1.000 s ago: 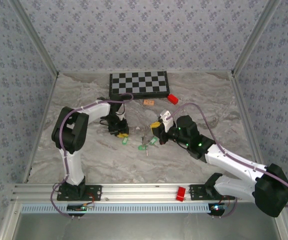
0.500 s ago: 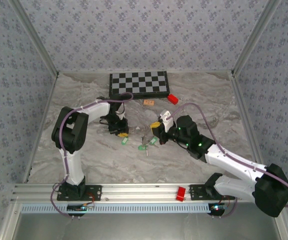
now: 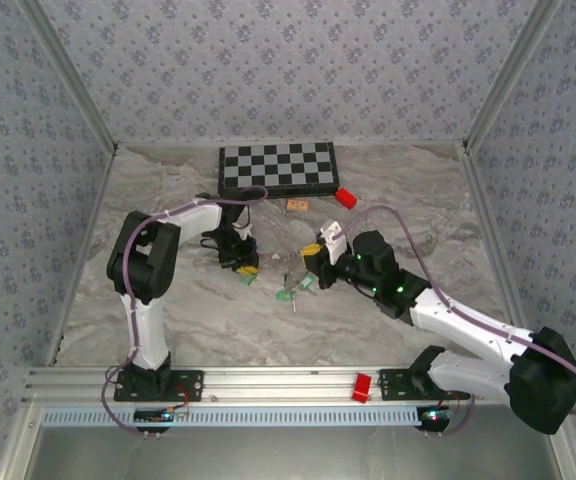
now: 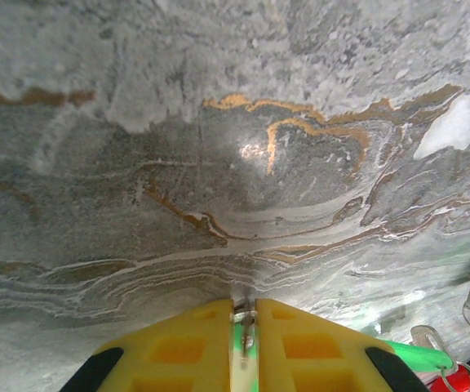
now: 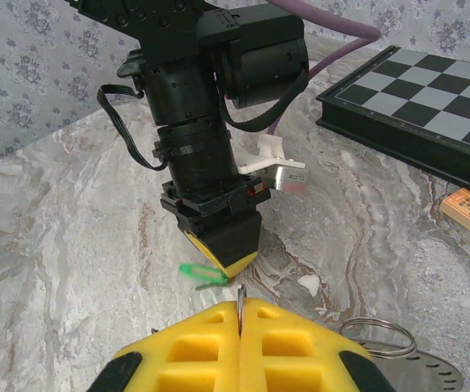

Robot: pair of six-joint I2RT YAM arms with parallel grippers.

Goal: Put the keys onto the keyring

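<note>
Your left arm (image 3: 148, 270) rises from its base, folds at the elbow and reaches right toward mid-desk, with the left pincer (image 3: 242, 266) pointing down close to the marble desk (image 3: 208, 325). Your right arm (image 3: 468, 325) stretches low and leftward, so the right pincer (image 3: 315, 270) faces the left one with a short gap between them. The left pincer's yellow pads are pressed together on a key (image 5: 200, 273). Its green head juts sideways from the tips, and a strip of green and metal shows in the seam in the left wrist view. The right pincer (image 5: 241, 307) is also squeezed narrow, on a thin metal sliver (image 5: 240, 296) standing up from the seam; you cannot tell what that sliver belongs to. The keyring (image 5: 375, 322), a pale wire hoop, lies just right of the right pincer's pads, partly cut off behind them. More green keys (image 3: 286, 295) lie loose on the desk between the two pincers, too small from above to count surely.
</note>
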